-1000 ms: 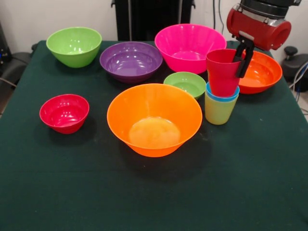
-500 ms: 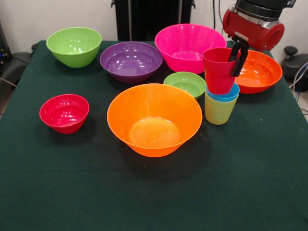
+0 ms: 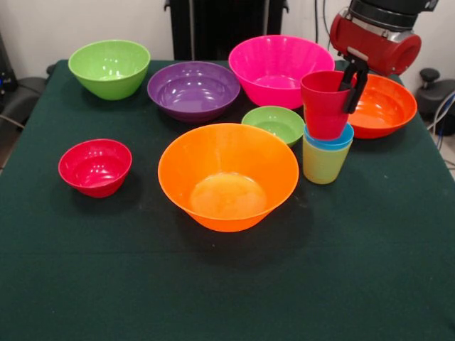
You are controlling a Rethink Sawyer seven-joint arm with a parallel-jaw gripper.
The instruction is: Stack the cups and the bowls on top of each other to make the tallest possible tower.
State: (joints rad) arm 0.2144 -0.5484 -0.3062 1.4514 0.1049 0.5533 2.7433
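Tool [image 3: 350, 89] pinches red cup's [image 3: 323, 106] rim (slightly tilted) inside blue cup [image 3: 334, 142], atop yellow-green cup [image 3: 323, 165].

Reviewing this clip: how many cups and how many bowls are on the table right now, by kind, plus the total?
Cups: 3, nested in one column: yellow-green cup lowest, blue cup inside it, red cup on top, with the tool at its rim.
Bowls: 7: lime green, purple, pink, red-orange, small green, big orange, small red.
Total: 10

Arm reaching down, claw [image 3: 350, 87] clamped shut
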